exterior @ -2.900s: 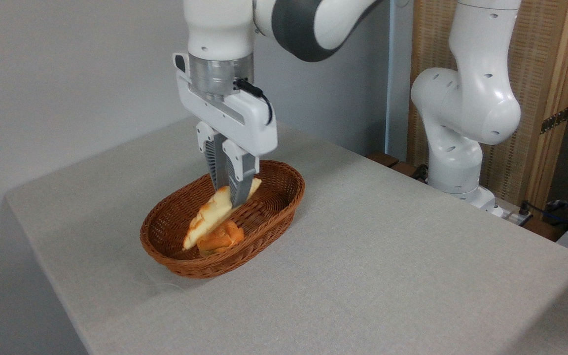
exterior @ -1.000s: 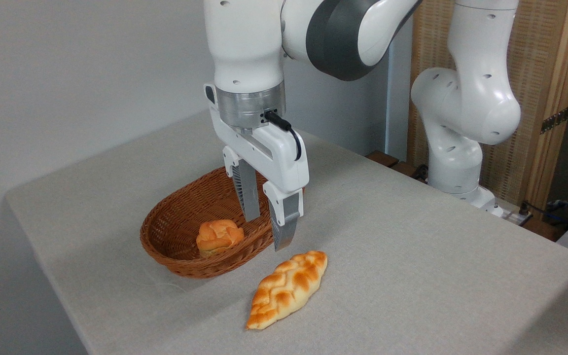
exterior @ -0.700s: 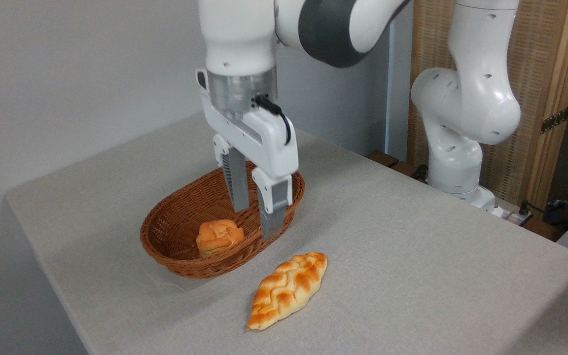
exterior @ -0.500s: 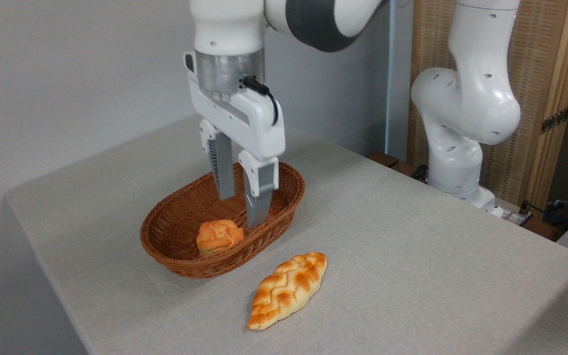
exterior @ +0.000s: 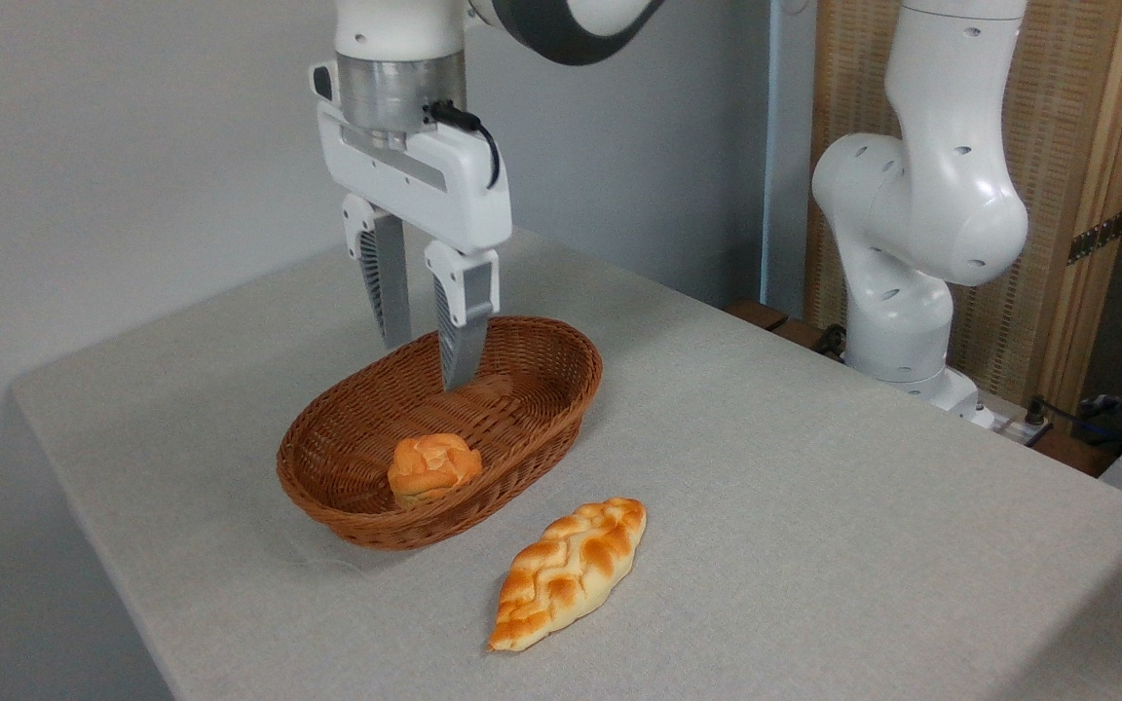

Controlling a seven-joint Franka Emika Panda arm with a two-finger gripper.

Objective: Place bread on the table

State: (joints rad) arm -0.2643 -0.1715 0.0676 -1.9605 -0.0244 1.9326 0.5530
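1. On the tabletop (exterior: 814, 506), covered in light grey-beige woven cloth, the bread (exterior: 569, 571) lies flat, just in front of and to the right of the basket (exterior: 542, 428), close to it but not touching.
2. The bread is a long, pointed, braided loaf, golden-brown on top with paler sides; one tip points toward the near edge of the tabletop and the other toward the basket's right end.
3. The basket is a brown oval of woven wicker, standing on the tabletop left of centre.
4. Inside it, near the front wall, sits a small round orange bun (exterior: 432, 467).
5. The gripper (exterior: 425, 362) hangs above the back half of the basket, pointing straight down, well clear of the bun and of the bread.
6. Its jaws are released: the two grey fingers (exterior: 462, 336) stand apart with a clear gap between them, and nothing is held there.
7. A black cable (exterior: 468, 127) loops at the gripper's wrist, below the metal ring.
8. The arm's white base (exterior: 912, 224) rises at the far right edge of the tabletop, before a wooden panel (exterior: 1087, 175).
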